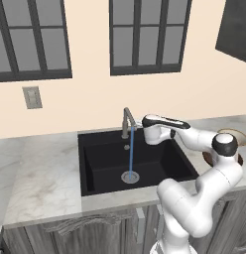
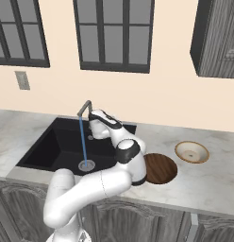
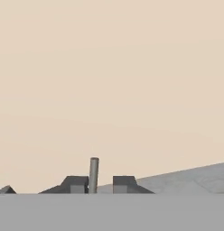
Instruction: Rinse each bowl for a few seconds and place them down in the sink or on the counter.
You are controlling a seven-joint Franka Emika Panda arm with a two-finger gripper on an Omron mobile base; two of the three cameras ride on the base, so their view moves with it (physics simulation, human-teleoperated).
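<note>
Two bowls rest on the counter to the right of the sink: a tan-rimmed cream bowl and a dark brown bowl nearer the arm. From the left base view, the tan bowl peeks out behind the arm's elbow. My gripper is stretched out to the grey tap at the back of the sink. Its jaws are narrowly apart around a thin upright grey tap lever, which touches one fingertip. It holds no bowl. A blue stream of water runs down to the drain.
A beige wall with dark-framed windows rises behind the counter. A wall switch plate sits to the left. A dark upper cabinet hangs at the right. Bare marble counter lies left of the sink.
</note>
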